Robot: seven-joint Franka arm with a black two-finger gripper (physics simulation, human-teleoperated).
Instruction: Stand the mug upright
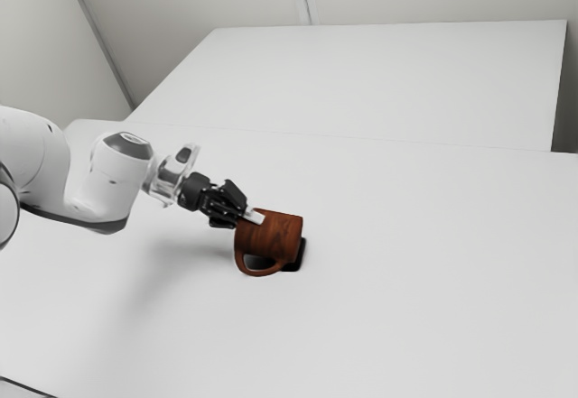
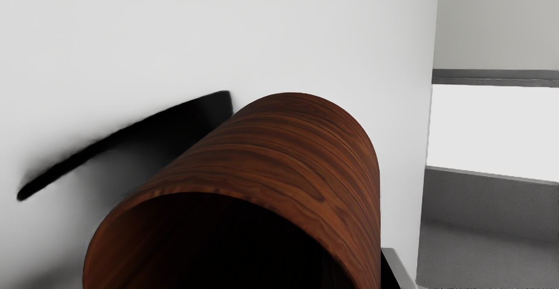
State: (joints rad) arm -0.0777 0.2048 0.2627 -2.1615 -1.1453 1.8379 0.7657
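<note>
Mug [image 1: 278, 234] on its side, mouth toward my pincer [image 1: 253, 217].
Just below the exterior view's middle, its long axis runs from me toward the right, handle [image 1: 257, 273] toward the bottom edge. I'm at its rim; how open I am, or whether I grip, I can't tell.

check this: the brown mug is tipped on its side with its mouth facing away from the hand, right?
Not quite: in the wrist view, the mouth opens toward the hand, not away from it. The brown mug is tipped on its side, as you say.
</note>
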